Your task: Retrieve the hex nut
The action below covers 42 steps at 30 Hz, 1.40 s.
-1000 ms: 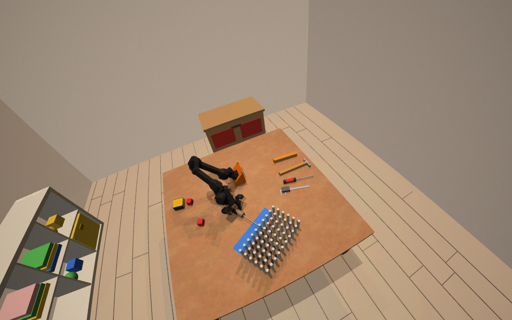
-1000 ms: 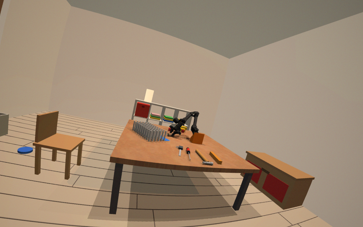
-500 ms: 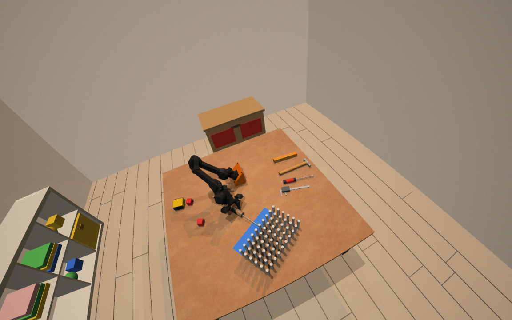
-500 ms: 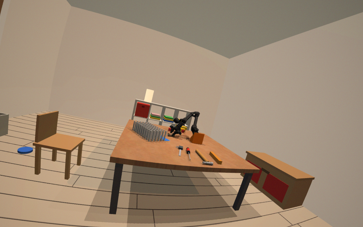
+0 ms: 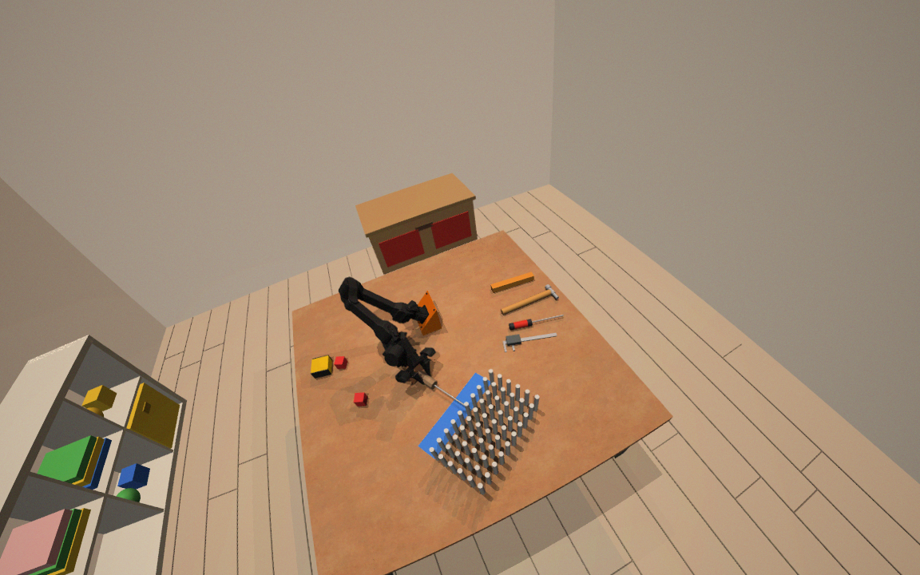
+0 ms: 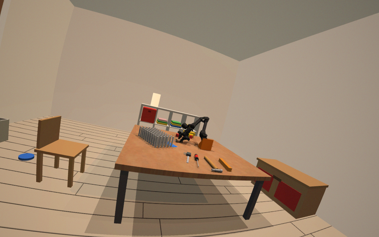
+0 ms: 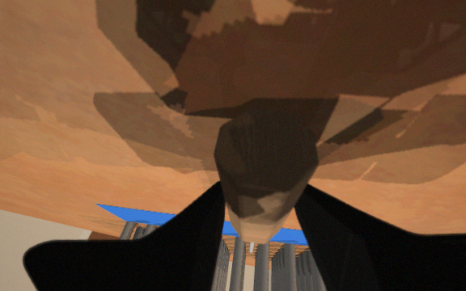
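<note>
My gripper [image 5: 423,375] [image 7: 257,187] is shut on the wooden handle [image 5: 430,382] [image 7: 266,162] of a thin metal tool. The tool's shaft [image 5: 451,396] [image 7: 252,246] reaches over the blue taped strip [image 5: 442,427] [image 7: 136,215] [image 6: 172,145] to the front row of the standing grey spacers [image 5: 480,423] [image 6: 155,137] [image 7: 262,267]. The shaft's far end is hidden among the spacers. The spacers that show stand upright. The hex nut cannot be made out in any view. The hand is low, in front of the strip.
On the table [image 5: 370,485] lie a caliper [image 5: 513,339] [image 6: 188,154], a red-handled screwdriver [image 5: 521,323] [image 6: 196,157], a hammer [image 5: 526,301] [image 6: 210,162] and an orange bar [image 5: 512,282] [image 6: 225,164]. An orange block [image 5: 430,320] [image 6: 206,144] stands by the arm base. Red cubes [image 5: 359,398] and a yellow block [image 5: 321,365] lie left.
</note>
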Tool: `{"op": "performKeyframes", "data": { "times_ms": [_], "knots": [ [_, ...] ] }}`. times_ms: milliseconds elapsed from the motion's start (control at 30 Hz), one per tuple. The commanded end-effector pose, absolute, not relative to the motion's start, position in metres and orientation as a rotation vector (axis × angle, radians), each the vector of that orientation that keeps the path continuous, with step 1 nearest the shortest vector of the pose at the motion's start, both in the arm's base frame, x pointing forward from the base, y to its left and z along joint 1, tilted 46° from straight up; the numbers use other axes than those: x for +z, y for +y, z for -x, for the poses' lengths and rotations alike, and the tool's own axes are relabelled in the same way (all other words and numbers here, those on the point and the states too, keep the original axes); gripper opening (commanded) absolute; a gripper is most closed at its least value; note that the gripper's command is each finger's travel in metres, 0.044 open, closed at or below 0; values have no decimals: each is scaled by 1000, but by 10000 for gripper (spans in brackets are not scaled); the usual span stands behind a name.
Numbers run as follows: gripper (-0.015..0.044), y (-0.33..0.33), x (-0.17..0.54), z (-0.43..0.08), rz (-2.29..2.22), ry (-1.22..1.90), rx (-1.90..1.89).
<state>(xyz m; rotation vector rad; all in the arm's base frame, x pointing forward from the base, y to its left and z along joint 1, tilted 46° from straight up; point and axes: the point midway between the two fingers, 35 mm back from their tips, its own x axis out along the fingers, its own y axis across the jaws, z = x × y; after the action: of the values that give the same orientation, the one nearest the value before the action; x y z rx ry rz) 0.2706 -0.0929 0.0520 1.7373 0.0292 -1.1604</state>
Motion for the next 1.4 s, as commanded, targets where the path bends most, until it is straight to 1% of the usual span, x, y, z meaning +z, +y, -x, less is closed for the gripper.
{"op": "performKeyframes", "data": {
  "times_ms": [0,867,1367],
  "knots": [
    [0,-92,52,-270,-1739,39,-1156],
    [0,-81,64,-273,-1743,36,-1156],
    [0,-86,81,-242,-1739,41,-1157]
  ]
}}
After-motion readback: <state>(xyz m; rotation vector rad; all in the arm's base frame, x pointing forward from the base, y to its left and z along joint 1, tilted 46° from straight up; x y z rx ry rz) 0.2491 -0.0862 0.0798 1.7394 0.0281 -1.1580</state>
